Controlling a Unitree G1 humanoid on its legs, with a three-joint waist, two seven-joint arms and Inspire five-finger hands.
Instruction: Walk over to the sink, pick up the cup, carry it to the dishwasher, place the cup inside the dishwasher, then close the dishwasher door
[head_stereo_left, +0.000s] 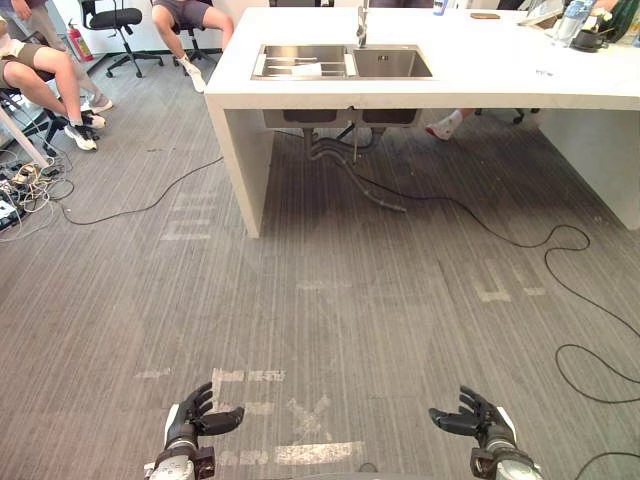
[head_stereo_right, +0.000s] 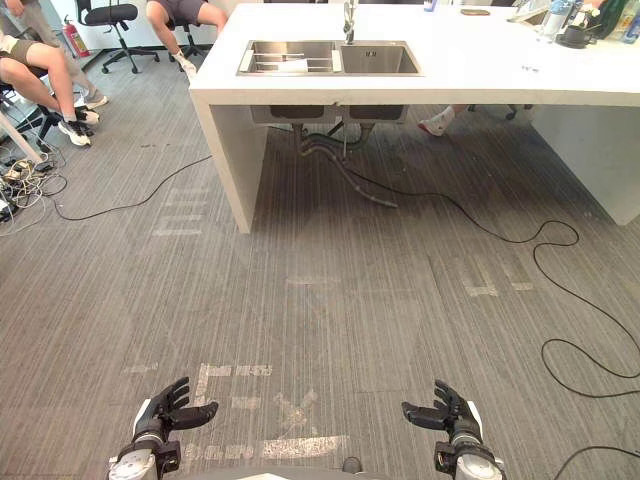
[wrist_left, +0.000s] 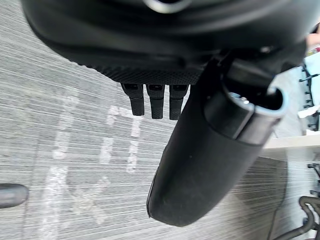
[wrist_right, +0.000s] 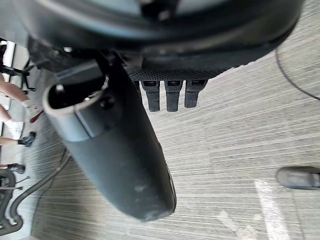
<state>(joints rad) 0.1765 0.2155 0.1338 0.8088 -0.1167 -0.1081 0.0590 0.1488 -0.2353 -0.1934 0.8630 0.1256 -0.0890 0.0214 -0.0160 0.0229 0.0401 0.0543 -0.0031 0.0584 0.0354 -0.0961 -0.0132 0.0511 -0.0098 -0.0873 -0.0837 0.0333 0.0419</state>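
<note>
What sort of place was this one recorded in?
Probably an office or lab with a mock kitchen: a white counter with a steel double sink, grey carpet with tape marks, and people seated on office chairs.

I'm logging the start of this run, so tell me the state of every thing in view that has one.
Left robot hand: open, holding nothing.
Right robot hand: open, holding nothing.
Sink: two basins, a rack in the left one.
Faucet: upright, no water seen running.
Person: seated, far left.
</note>
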